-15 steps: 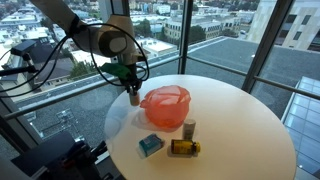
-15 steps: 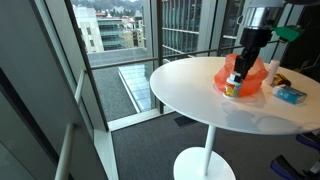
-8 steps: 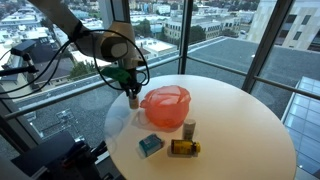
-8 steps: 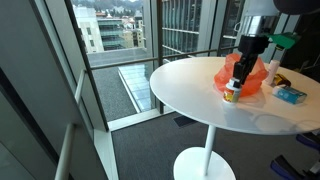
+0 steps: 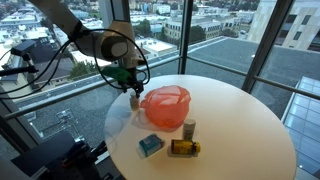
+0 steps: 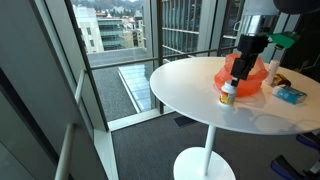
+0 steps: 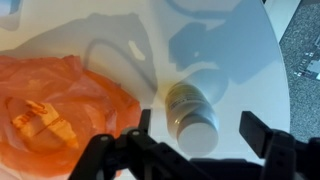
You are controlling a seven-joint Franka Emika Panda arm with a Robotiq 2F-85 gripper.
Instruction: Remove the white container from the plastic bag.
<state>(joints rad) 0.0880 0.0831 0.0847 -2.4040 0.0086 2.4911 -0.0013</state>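
Note:
The white container point(image 7: 192, 110) is a small white bottle with a white cap, standing on the white table point(image 7: 230, 50) just outside the orange plastic bag point(image 7: 60, 110). My gripper point(image 7: 200, 128) hovers right above it, open, with both fingers clear of its sides. In both exterior views the white container point(image 5: 134, 100) point(image 6: 229, 93) stands at the table's edge next to the plastic bag point(image 5: 165, 106) point(image 6: 246, 78), under the gripper point(image 5: 132, 88) point(image 6: 237, 76). The bag is crumpled and open at the top.
Near the table's rim point(image 5: 215, 170) lie a blue box point(image 5: 150, 146) and an amber bottle on its side point(image 5: 184, 147), with a small upright bottle point(image 5: 189, 128) behind them. The container stands close to the table's edge; glass walls surround the table.
The jaws have opened and let go of the white container, which now stands by itself on the table. The arm has barely moved.

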